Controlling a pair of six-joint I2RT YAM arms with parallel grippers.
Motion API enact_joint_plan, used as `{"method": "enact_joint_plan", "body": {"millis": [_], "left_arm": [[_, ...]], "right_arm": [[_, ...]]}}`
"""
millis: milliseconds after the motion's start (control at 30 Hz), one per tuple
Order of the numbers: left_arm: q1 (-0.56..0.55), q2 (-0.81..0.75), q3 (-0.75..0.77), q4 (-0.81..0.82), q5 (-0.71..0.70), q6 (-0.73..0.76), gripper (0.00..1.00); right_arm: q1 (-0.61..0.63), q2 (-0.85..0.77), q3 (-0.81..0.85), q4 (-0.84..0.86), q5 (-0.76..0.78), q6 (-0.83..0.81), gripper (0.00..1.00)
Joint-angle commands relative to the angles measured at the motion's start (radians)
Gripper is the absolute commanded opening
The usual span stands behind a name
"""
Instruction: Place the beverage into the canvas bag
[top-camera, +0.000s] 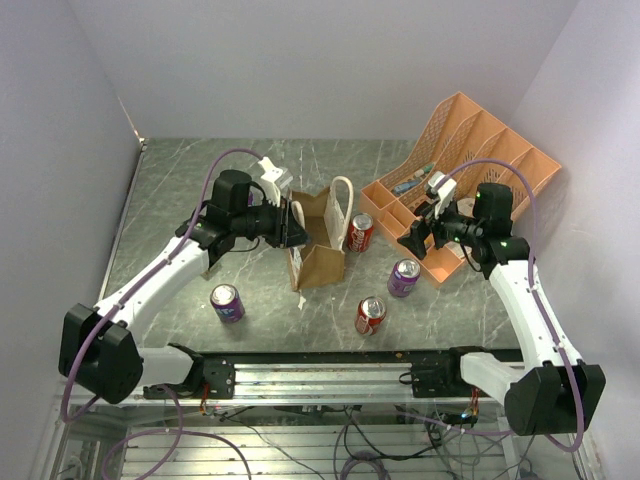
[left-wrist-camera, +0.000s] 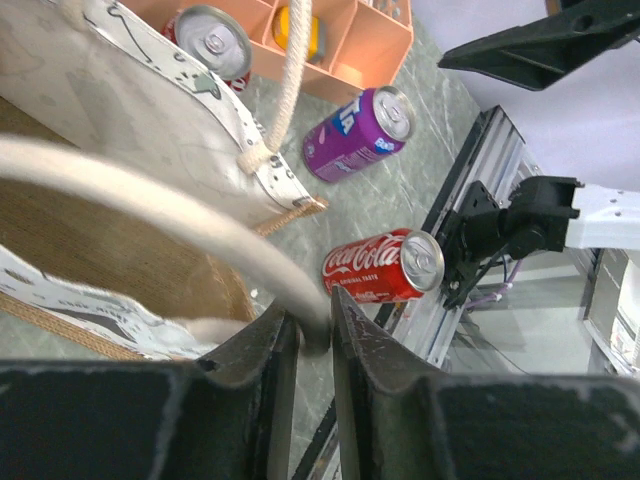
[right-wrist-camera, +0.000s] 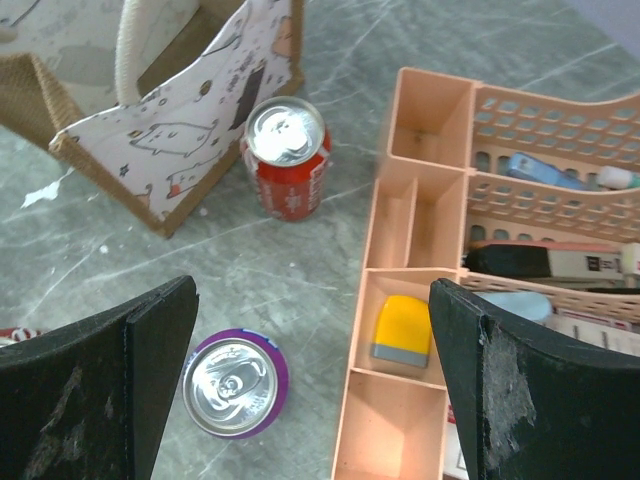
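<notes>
- At the middle of the tabletop (top-camera: 200, 190) in the top view, the canvas bag (top-camera: 322, 245) stands open, with a red can (top-camera: 361, 232) just beside it at 3 o'clock.
- Only the left wrist view shows the left end effector (left-wrist-camera: 315, 335) clamped on the bag's handle (left-wrist-camera: 150, 198).
- The right wrist view shows the right end effector (right-wrist-camera: 312, 375) spread wide near a purple can (right-wrist-camera: 235, 385), with the orange organizer (right-wrist-camera: 430, 110) at its 3 o'clock.

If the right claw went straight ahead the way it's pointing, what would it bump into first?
Probably the canvas bag, or the red can beside it; depth is hard to judge.
</notes>
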Motion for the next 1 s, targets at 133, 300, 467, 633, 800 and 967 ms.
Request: {"method": "enact_joint_plan", "body": {"millis": [133, 300, 467, 633, 800, 967], "left_arm": [[-0.011, -0.104, -0.042, -0.029, 0.024, 0.101, 0.42], [-0.011, -0.127, -0.026, -0.069, -0.060, 0.167, 0.55], [-0.010, -0.177, -0.036, -0.094, -0.128, 0.248, 0.76], [-0.008, -0.229, -0.033, -0.158, -0.128, 0.361, 0.94], [-0.005, -0.286, -0.031, -0.204, -0.139, 0.459, 0.98], [0.030, -0.319, -0.037, -0.202, -0.130, 0.470, 0.99]], "right_arm": [[0.119, 0.053, 0.007, 0.058, 0.016, -0.005, 1.00], [0.205, 0.143, 0.024, 0.112, 0.107, -0.006, 1.00], [0.233, 0.256, 0.051, 0.160, 0.149, -0.008, 1.00], [0.265, 0.372, 0.096, 0.195, 0.192, 0.002, 1.00], [0.288, 0.483, 0.166, 0.216, 0.246, 0.023, 1.00], [0.320, 0.563, 0.208, 0.215, 0.291, 0.030, 1.00]]}}
